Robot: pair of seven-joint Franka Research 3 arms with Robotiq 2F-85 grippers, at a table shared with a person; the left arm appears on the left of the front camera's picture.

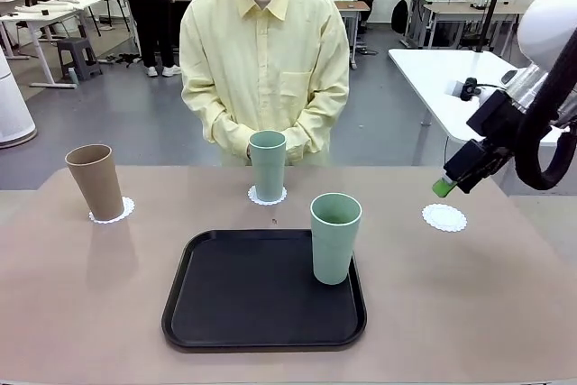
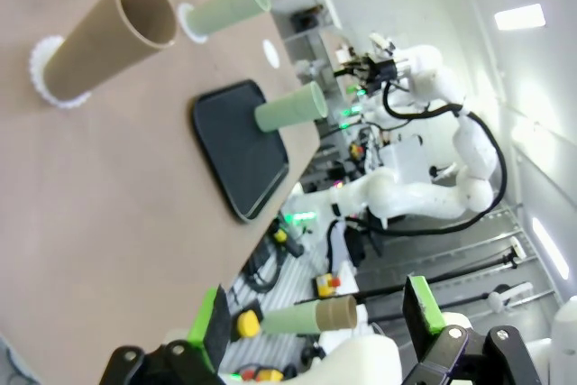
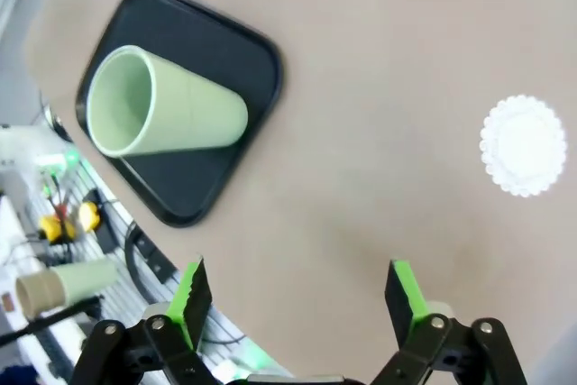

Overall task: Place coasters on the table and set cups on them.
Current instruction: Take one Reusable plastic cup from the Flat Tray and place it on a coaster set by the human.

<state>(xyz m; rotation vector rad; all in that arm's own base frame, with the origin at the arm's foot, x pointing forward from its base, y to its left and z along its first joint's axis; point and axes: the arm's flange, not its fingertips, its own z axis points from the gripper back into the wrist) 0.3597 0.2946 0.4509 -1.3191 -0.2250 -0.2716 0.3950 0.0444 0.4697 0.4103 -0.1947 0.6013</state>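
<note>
Item: my right tool (image 3: 297, 281), spread, empty. Risk: tall mint cup (image 1: 335, 239) on tray (image 1: 225, 295) may tip if I pinch high.

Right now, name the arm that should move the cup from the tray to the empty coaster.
Right. The right gripper, open, hangs near the empty coaster, and the cup stands at the tray's right side. The left gripper, also open, sits farther off, past the brown cup.

- Brown cup (image 2: 104, 38) stands on a coaster (image 2: 45, 78) on the bench (image 2: 90, 214).
- Green cup (image 2: 225, 8) stands on a second coaster (image 2: 187, 22).
- Other green cup (image 2: 290, 107) stands on the black tray (image 2: 230, 164).
- Left gripper (image 2: 317, 308) has its jaws wide apart, holding nothing.
</note>
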